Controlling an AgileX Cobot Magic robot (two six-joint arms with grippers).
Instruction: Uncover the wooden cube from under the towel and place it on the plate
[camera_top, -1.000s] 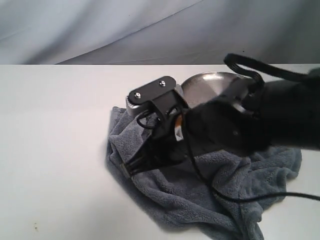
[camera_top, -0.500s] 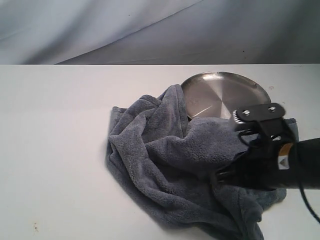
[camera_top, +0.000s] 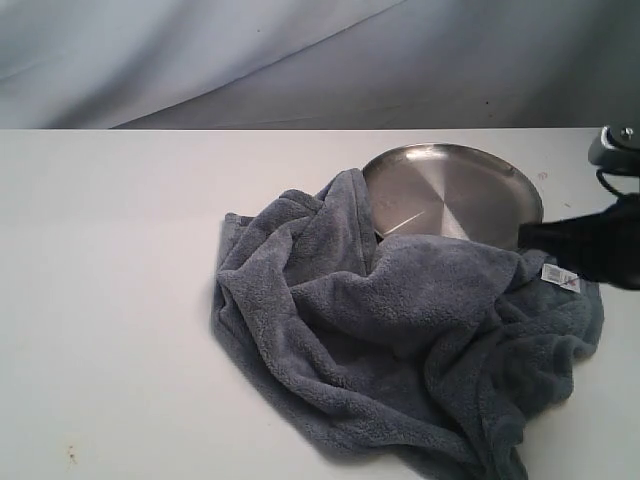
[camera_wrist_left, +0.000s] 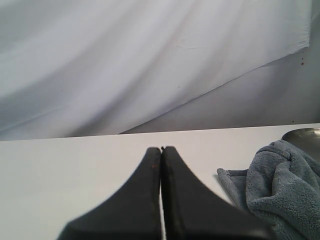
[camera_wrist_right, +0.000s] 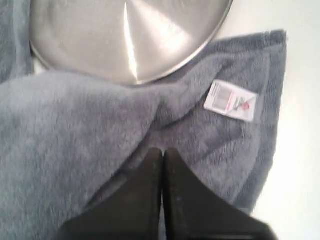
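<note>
The blue-grey towel (camera_top: 400, 330) lies bunched in a heap on the white table, its back edge lapping the silver plate (camera_top: 450, 190). No wooden cube shows; it is hidden. My right gripper (camera_top: 530, 238) hovers at the right edge, over the towel's corner by the white label (camera_top: 560, 277). In the right wrist view that gripper (camera_wrist_right: 162, 150) is shut and empty above the towel (camera_wrist_right: 75, 140), with the label (camera_wrist_right: 231, 101) and the plate (camera_wrist_right: 130, 35) beyond. My left gripper (camera_wrist_left: 161, 148) is shut and empty over bare table, with the towel (camera_wrist_left: 280, 185) off to one side.
A grey-white cloth backdrop (camera_top: 300, 60) hangs behind the table. Bare white tabletop (camera_top: 100, 300) spreads to the left of the towel. The plate's rim (camera_wrist_left: 305, 134) peeks out behind the towel in the left wrist view.
My right arm has drawn back from the towel's left part to the right edge of the exterior view. The towel lies as it did before and its label now shows.
</note>
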